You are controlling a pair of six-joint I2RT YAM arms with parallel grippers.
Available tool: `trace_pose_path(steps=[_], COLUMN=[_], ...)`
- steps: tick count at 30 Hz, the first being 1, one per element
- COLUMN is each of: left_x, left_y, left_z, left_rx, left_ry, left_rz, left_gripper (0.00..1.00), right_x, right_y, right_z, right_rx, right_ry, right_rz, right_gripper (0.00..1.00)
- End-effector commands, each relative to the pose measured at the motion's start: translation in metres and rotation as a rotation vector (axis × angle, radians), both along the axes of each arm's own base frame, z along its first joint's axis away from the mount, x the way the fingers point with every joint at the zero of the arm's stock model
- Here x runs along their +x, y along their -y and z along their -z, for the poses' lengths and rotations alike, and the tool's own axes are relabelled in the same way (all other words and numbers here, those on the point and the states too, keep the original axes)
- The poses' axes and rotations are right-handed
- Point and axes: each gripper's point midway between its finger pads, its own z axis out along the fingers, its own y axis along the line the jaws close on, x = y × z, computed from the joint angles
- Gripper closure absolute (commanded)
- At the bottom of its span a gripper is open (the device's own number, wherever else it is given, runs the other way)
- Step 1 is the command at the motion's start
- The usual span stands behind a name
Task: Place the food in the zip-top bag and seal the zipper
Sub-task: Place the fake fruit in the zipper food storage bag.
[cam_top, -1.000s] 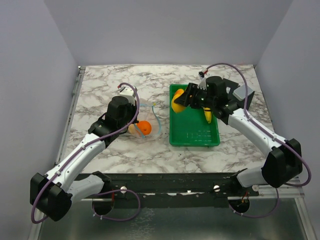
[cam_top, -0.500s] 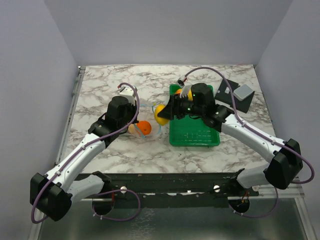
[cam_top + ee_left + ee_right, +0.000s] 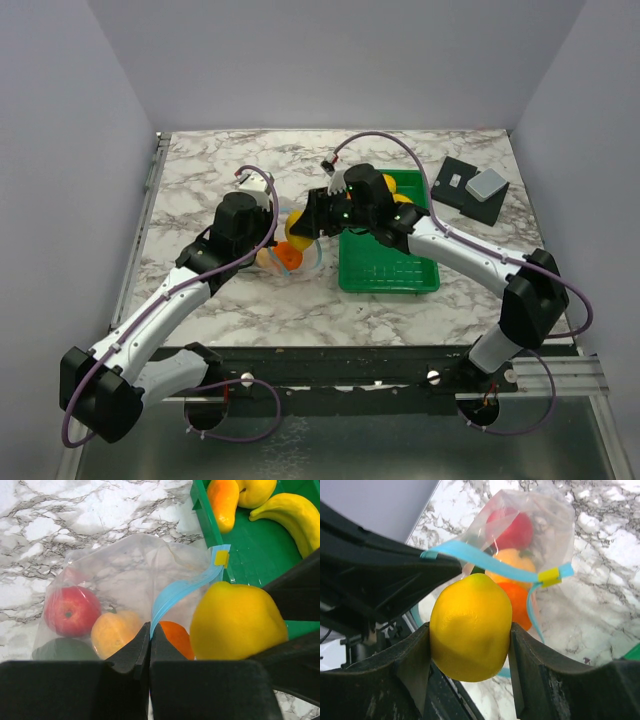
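The clear zip-top bag (image 3: 125,565) lies on the marble table, mouth toward the green tray. Its blue zipper (image 3: 185,587) is lifted. My left gripper (image 3: 149,630) is shut on the zipper strip and holds the mouth open; it also shows in the top view (image 3: 272,230). Inside the bag are a red fruit (image 3: 71,611), an orange-yellow fruit (image 3: 116,632), a dark green one (image 3: 65,650) and an orange one (image 3: 175,635). My right gripper (image 3: 470,635) is shut on a yellow fruit (image 3: 470,627) and holds it at the bag's mouth, just under the zipper (image 3: 485,560).
The green tray (image 3: 390,275) stands right of the bag and holds a banana (image 3: 290,515), an orange fruit (image 3: 223,500) and a yellow fruit (image 3: 255,490). A black plate with a grey block (image 3: 487,183) lies at the back right.
My right gripper has carried the yellow fruit leftward from over the green tray to the bag's mouth. The left gripper has stayed put on the zipper.
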Motion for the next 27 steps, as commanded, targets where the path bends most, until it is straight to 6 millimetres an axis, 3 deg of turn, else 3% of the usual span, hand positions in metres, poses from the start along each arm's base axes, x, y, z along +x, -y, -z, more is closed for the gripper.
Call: trace_pose_path(steps=[1, 17, 21, 27], left_x=[0.0, 0.0, 0.0, 0.001], left_y=[-0.001, -0.001, -0.001, -0.002], left_z=[-0.011, -0.01, -0.01, -0.01], left_rx=[-0.019, -0.015, -0.014, -0.009], left_ry=[0.037, 0.036, 0.036, 0.037], left_rz=[-0.001, 0.0, 0.0, -0.007], left_gripper=[1.0, 1.0, 1.0, 1.0], right_x=[0.017, 0.056, 0.064, 0.07], right_y=[-0.016, -0.026, -0.028, -0.034], right_z=[-0.009, 0.027, 0.029, 0.021], right_rx=[0.016, -0.053, -0.049, -0.027], right_ry=[0.042, -0.005, -0.009, -0.009], right_rz=[0.038, 0.256, 0.312, 0.349], right_gripper=[0.83, 0.78, 0.69, 0.39])
